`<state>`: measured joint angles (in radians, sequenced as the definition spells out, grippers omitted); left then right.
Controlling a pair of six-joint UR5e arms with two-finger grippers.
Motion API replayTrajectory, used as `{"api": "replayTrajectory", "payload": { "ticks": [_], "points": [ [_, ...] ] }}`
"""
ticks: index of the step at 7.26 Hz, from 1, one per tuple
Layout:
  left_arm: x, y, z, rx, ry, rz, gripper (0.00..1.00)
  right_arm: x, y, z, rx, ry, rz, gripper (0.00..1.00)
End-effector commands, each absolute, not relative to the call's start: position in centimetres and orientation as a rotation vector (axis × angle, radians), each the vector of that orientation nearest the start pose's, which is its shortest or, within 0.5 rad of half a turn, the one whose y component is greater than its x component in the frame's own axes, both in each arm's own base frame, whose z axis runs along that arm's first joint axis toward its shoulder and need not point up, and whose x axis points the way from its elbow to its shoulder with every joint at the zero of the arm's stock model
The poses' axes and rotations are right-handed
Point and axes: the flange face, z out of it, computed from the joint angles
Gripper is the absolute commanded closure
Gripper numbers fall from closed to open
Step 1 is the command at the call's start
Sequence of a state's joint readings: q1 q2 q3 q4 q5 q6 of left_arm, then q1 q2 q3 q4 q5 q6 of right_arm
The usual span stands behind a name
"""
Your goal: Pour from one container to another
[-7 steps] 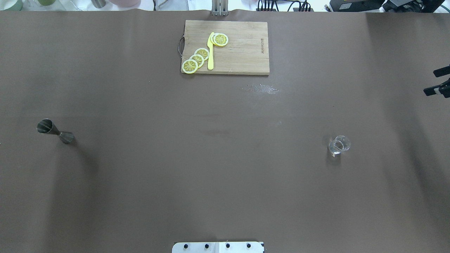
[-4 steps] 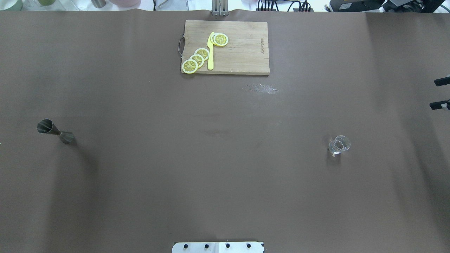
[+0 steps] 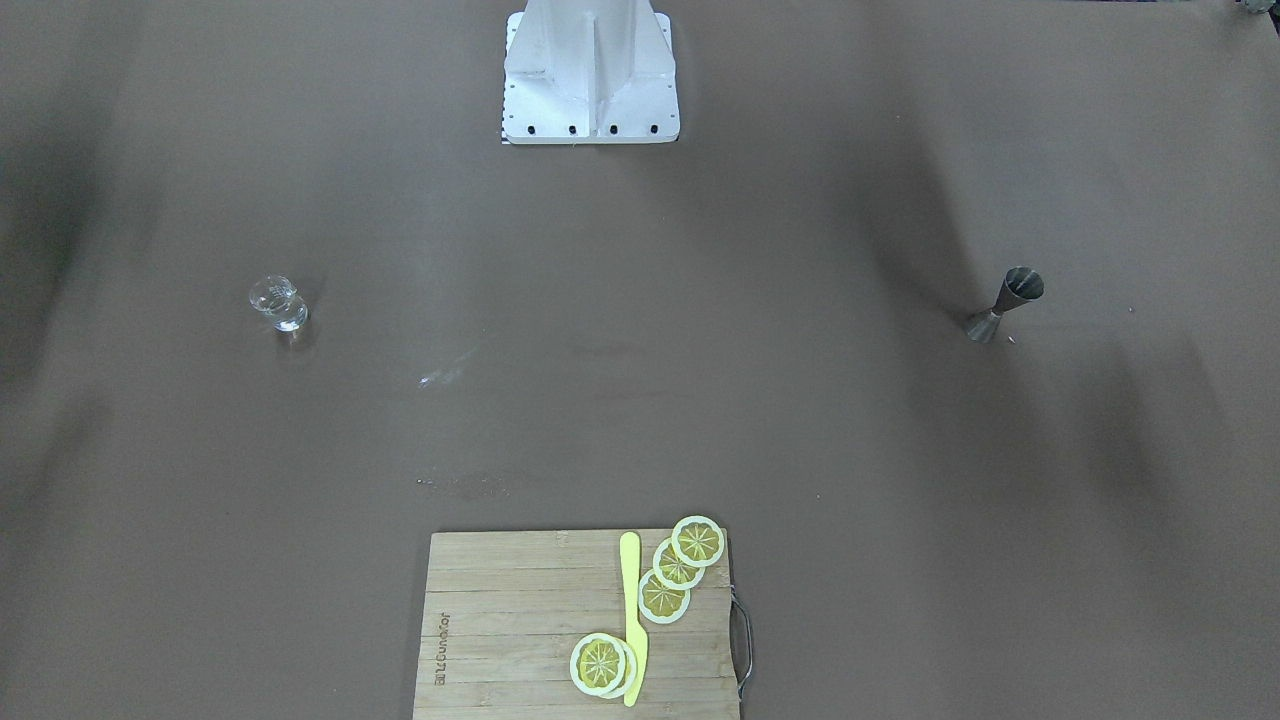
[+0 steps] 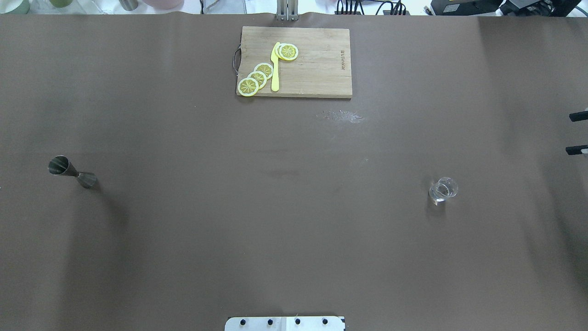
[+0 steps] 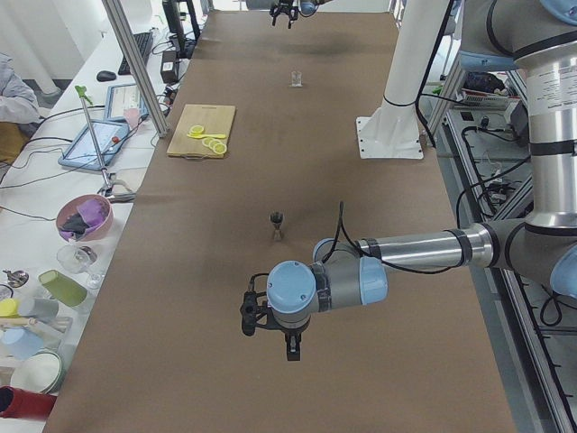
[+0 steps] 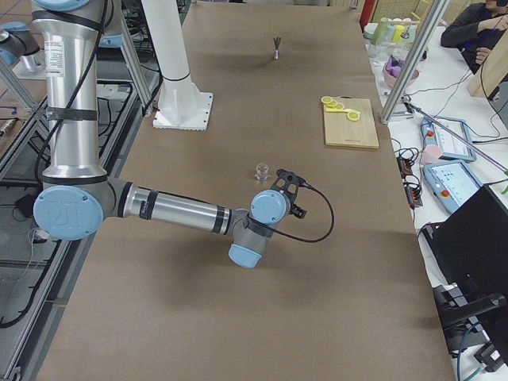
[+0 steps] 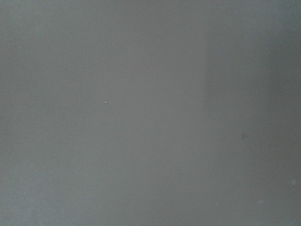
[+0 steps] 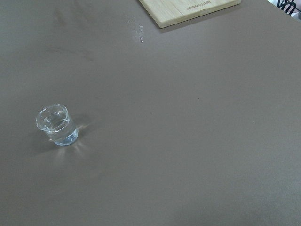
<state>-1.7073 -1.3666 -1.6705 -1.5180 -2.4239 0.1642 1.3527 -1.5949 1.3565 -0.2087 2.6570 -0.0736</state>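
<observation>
1. A brown mat (image 4: 294, 220) covers the whole table.
2. A wooden cutting board (image 4: 317, 69) lies flat at the middle of the table's far edge, with a metal handle (image 4: 236, 59) on one short side.
3. Three overlapping lemon slices (image 4: 257, 78) sit on the board in a row. Two more (image 4: 288, 51) are stacked beside a yellow knife (image 4: 275, 69).
4. A whitish smear (image 4: 342, 116) marks the mat near the board's corner.
5. A pink bowl (image 5: 84, 216) and a tablet (image 5: 95, 144) rest on the side bench.

Burnt-in brand stamp on cutting board (image 4: 317, 69); lettering too small to read.
</observation>
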Motion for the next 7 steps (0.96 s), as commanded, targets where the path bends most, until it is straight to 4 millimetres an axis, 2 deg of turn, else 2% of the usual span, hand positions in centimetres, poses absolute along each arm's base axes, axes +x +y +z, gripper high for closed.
{"api": "replayTrajectory", "payload": {
  "ticks": [1,3,4,6,7],
  "points": [
    [-11.1,-38.0,70.1,-0.019,0.864,-0.042,0.02,-5.9,-45.4,60.6,1.008,-1.05,-0.891,0.0],
    [-11.0,-38.1,70.2,-0.025,0.865,-0.044,0.02,-6.0,-45.5,61.4,1.08,-0.997,-1.012,0.0],
    [-11.0,-38.2,71.0,-0.038,0.867,-0.052,0.02,-6.1,-45.6,61.6,1.082,-1.01,-1.037,0.0],
    [-11.2,-39.6,71.5,-0.036,0.87,-0.052,0.02,-6.1,-45.6,61.7,1.077,-1.021,-1.041,0.0],
    [-11.2,-40.6,70.0,0.001,0.87,-0.028,0.02,-6.1,-45.5,61.7,1.077,-1.033,-1.05,0.0]
  ]
}}
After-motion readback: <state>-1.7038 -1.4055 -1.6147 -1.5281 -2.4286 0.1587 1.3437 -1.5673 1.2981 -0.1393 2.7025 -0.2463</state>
